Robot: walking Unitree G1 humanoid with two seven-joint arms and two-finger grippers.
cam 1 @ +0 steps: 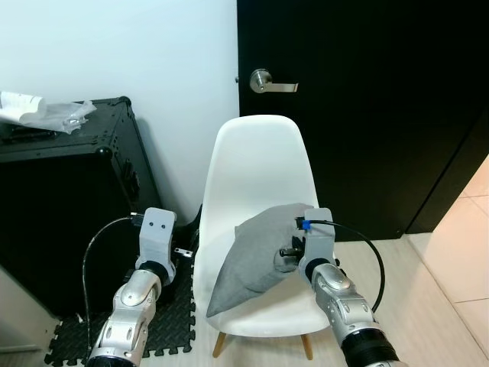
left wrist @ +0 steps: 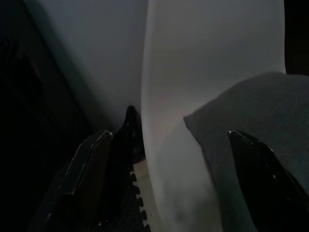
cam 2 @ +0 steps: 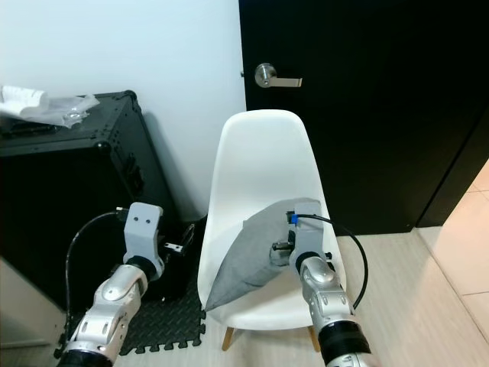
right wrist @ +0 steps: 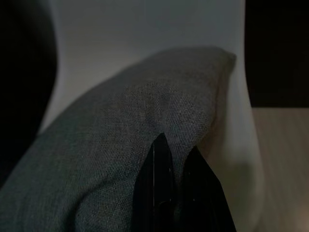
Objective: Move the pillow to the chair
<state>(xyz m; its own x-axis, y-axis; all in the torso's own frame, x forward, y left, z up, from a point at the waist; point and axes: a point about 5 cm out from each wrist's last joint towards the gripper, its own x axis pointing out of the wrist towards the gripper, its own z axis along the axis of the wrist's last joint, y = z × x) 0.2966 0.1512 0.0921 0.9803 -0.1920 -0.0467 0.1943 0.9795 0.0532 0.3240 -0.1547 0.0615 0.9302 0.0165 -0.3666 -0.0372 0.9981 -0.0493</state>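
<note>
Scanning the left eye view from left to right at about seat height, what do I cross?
Black case → left hand, beside the chair's edge → grey pillow on the white chair → right hand, pinching the pillow's right side → black door.

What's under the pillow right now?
The grey pillow leans on the white chair, one corner just inside the seat's front-left edge. The seat beneath it is covered. The right gripper pinches its fabric.
</note>
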